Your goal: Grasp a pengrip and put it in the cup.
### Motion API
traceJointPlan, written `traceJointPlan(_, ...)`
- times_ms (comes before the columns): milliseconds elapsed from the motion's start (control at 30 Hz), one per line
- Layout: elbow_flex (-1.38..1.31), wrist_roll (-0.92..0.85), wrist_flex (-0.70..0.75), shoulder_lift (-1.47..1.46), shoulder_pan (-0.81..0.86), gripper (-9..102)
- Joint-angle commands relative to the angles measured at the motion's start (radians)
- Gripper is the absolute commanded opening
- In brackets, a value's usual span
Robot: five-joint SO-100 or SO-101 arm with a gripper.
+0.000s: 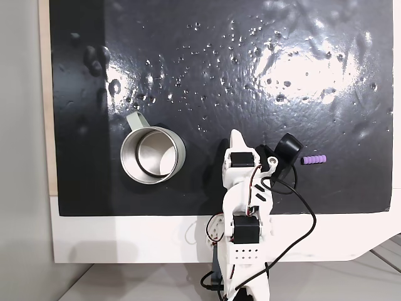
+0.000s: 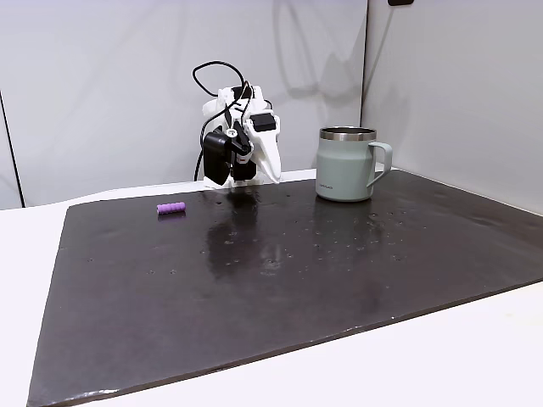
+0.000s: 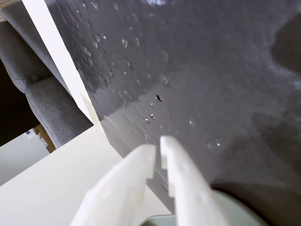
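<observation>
My gripper (image 3: 156, 147) is pinched shut on nothing, near the mat's (image 1: 188, 63) arm-side edge. The pengrip (image 1: 314, 160) lies toward that edge's right end, the cup (image 1: 152, 154) left. It's tiny and round; I might nudge it and it rolls away.

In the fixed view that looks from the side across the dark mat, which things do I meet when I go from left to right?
pengrip → gripper on the folded white arm → cup
</observation>
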Motion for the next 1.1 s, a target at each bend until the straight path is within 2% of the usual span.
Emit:
traceJointPlan(0,0.014,-0.044,-0.046,0.011,-0.028,0)
traceJointPlan(500,-0.009,-0.017,-0.029,0.011,0.000,0)
traceJointPlan(700,-0.232,-0.140,0.130,0.011,0.060,0)
traceJointPlan(800,-0.291,-0.183,0.141,-0.015,0.121,0)
traceJointPlan(900,-0.428,-0.206,0.202,-0.149,0.163,0)
traceJointPlan(1067,-0.756,-0.215,0.399,-0.420,0.249,0)
